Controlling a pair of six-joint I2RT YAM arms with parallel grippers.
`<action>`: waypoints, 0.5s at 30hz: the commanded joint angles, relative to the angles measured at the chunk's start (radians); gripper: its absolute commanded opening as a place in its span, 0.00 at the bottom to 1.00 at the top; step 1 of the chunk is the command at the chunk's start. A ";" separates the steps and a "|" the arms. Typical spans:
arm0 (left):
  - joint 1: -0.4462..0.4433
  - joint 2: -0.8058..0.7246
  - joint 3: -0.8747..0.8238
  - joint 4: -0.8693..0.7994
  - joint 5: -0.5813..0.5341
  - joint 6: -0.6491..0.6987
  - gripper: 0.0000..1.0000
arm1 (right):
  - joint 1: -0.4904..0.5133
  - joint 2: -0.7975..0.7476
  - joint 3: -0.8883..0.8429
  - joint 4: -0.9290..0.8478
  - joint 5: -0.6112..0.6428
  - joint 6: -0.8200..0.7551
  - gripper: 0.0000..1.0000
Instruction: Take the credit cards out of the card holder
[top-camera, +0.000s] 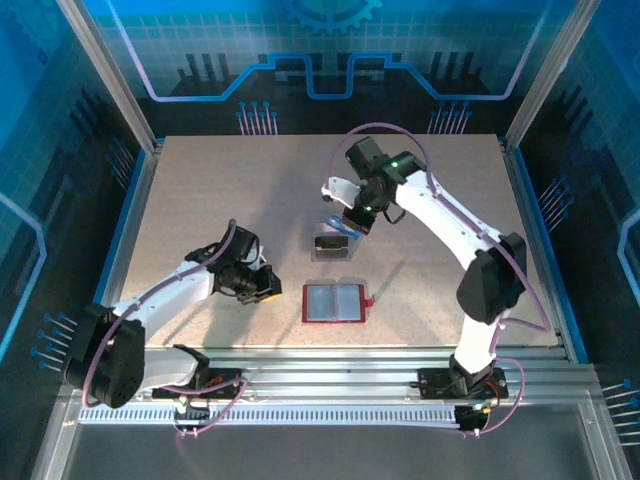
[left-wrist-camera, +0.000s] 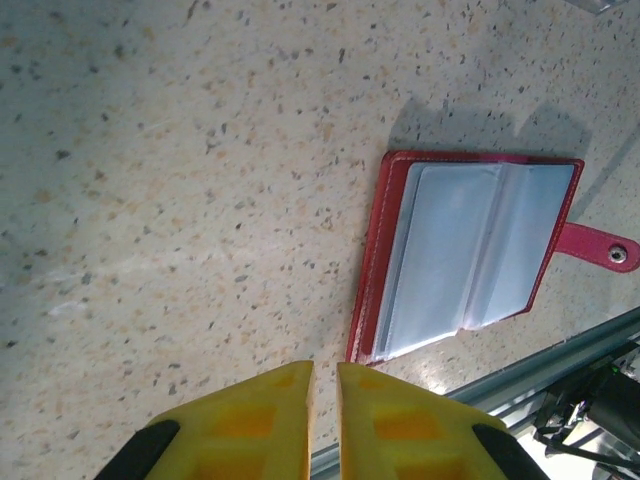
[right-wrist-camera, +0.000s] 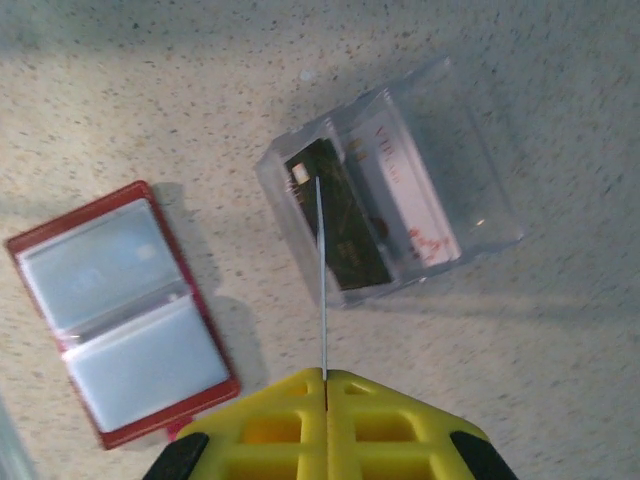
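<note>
Clenching an edge-on credit card (right-wrist-camera: 322, 280) with right end effector (right-wrist-camera: 325, 376); barely parted, empty at left end effector (left-wrist-camera: 325, 368), card holder (left-wrist-camera: 470, 260) at two o'clock.

Right jaws pinched shut, arm (top-camera: 445, 215) extended; left jaws seemingly barely parted.

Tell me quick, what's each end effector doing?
Left end effector: barely open, empty.
Right end effector: closed on a credit card.

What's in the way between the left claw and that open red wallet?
Nothing visible. Bare speckled table lies between the left gripper and the red card holder, which lies open with its pale pockets facing up, uncovered.
</note>
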 joint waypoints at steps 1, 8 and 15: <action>0.011 -0.065 -0.035 -0.020 0.014 -0.019 0.13 | -0.005 0.083 0.104 -0.093 0.033 -0.159 0.00; 0.010 -0.134 -0.070 -0.023 0.012 -0.062 0.13 | 0.002 0.278 0.350 -0.154 0.041 -0.252 0.00; 0.010 -0.176 -0.092 -0.052 -0.005 -0.083 0.13 | 0.000 0.464 0.588 -0.230 0.065 -0.310 0.00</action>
